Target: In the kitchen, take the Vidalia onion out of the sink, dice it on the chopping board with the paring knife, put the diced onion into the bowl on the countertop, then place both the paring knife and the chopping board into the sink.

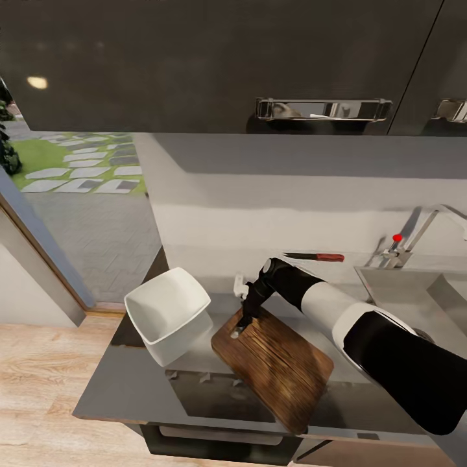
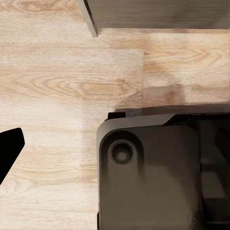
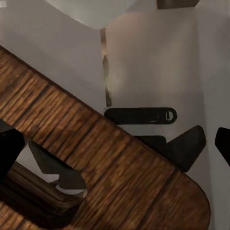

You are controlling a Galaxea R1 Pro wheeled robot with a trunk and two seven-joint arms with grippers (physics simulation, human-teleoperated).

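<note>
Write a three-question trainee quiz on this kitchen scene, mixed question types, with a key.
1. True or false: the knife lies on the board.
2. Which sits left of the board in the head view? A) bowl B) sink C) tap
3. Fill in: the right tool is at the board's ___ end.

Key: 1 false, it lies on the counter by the wall; 2 A; 3 handle-hole.
</note>
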